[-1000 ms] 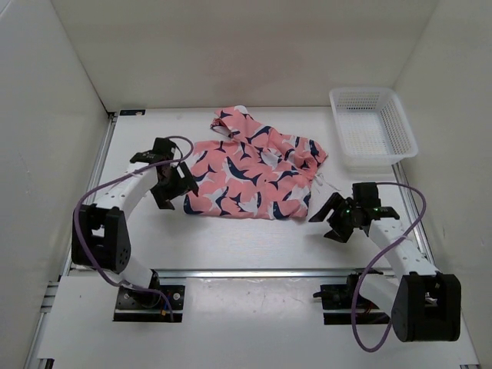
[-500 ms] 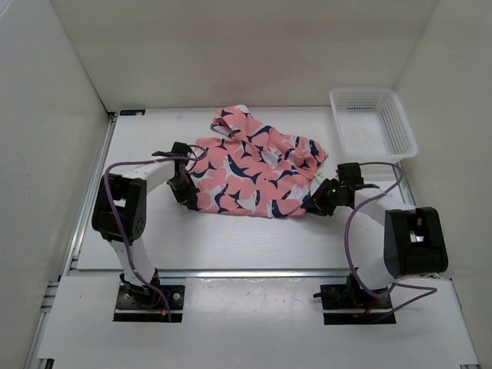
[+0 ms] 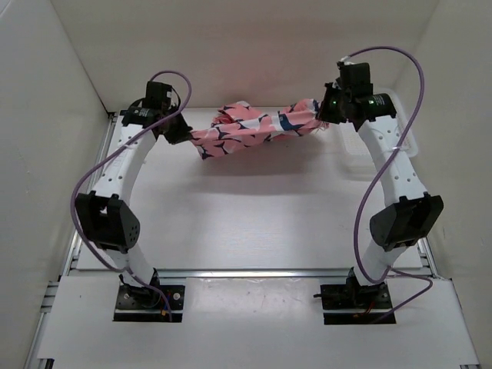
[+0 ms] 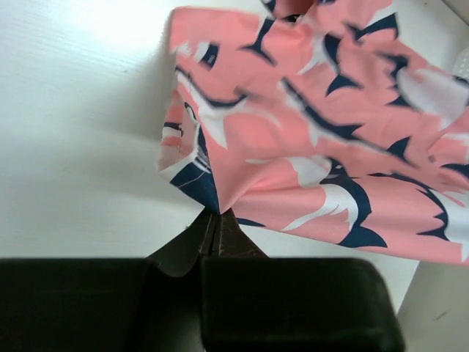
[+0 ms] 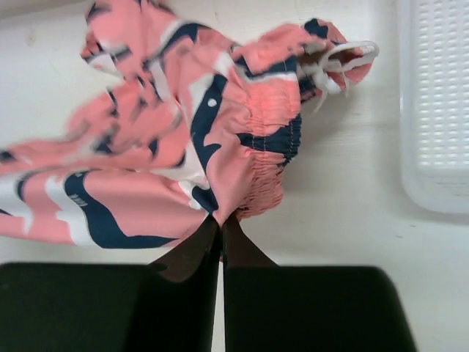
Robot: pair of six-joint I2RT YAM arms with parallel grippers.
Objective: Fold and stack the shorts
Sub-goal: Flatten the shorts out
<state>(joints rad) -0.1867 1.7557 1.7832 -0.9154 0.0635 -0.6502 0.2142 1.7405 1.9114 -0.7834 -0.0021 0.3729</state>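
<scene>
Shorts (image 3: pixel 254 127) are strung out between both arms, just left of the white mesh basket (image 5: pixel 440 103) and up off the tabletop (image 3: pixel 246 223), with a shadow under them. The long axis runs sideways away from the basket, roughly along the back wall (image 3: pixel 246 54), and the end away from the basket dips a bit nearer. The gathered waistband end with the white drawstring (image 5: pixel 344 62) points at the basket, close to its rim but not touching.

The right gripper (image 5: pixel 221 220) has its jaws pinched together on the waistband edge beside the basket. The left gripper (image 4: pixel 215 220) has its jaws clamped on a fabric corner at the end away from the basket.

Room-wise, it's tight behind, since the back wall is close. On the near side of the basket there's a wide stretch of bare tabletop.
</scene>
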